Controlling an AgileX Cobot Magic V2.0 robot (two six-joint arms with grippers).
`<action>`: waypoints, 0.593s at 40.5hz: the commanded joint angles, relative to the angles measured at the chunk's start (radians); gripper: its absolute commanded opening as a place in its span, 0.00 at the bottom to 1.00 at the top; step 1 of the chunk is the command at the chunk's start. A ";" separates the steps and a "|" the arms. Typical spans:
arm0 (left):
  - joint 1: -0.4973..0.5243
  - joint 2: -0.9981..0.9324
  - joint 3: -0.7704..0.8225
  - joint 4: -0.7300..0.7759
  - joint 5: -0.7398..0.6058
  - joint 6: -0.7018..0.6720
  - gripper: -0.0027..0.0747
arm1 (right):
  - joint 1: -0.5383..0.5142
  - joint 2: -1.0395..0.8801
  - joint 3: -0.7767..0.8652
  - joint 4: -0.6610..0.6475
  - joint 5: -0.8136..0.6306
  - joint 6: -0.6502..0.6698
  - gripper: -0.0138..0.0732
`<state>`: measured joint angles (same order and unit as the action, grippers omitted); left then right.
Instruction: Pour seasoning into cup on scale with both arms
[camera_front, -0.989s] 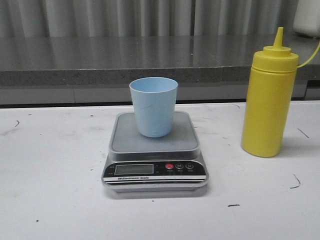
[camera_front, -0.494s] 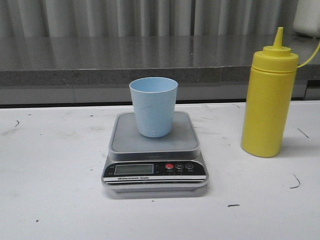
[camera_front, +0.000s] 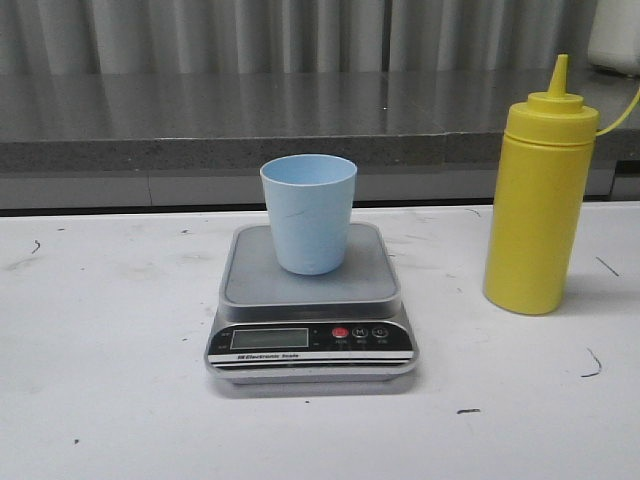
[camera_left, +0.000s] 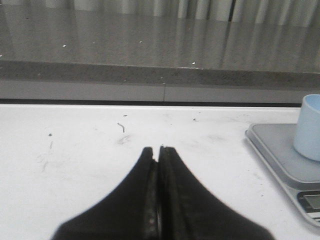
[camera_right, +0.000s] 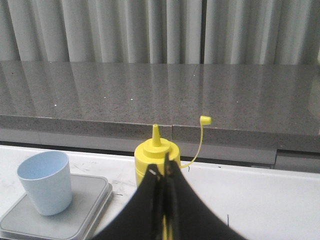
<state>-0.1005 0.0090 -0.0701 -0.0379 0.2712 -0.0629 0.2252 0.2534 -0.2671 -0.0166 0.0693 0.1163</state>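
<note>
The pale blue cup stands upright on the grey scale at the table's middle. The tall yellow seasoning bottle stands to the right of the scale, its nozzle uncapped with the cap hanging on a tether. Neither gripper shows in the front view. My left gripper is shut and empty over bare table, with the scale and cup off to one side. My right gripper is shut and empty, just in front of the bottle; the cup sits beside it.
A grey stone ledge and a curtain run along the back of the white table. The bottle's tethered cap sticks out to the side. A white object sits at the back right.
</note>
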 joint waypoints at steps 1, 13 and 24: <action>0.041 -0.035 0.020 -0.013 -0.093 -0.008 0.01 | -0.002 0.006 -0.037 -0.010 -0.075 -0.007 0.09; 0.101 -0.032 0.098 -0.015 -0.198 -0.008 0.01 | -0.002 0.006 -0.036 -0.010 -0.069 -0.007 0.09; 0.101 -0.030 0.098 -0.015 -0.196 -0.008 0.01 | -0.002 0.006 -0.036 -0.010 -0.069 -0.007 0.09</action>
<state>0.0013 -0.0046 0.0054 -0.0439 0.1671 -0.0629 0.2252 0.2534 -0.2671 -0.0166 0.0775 0.1140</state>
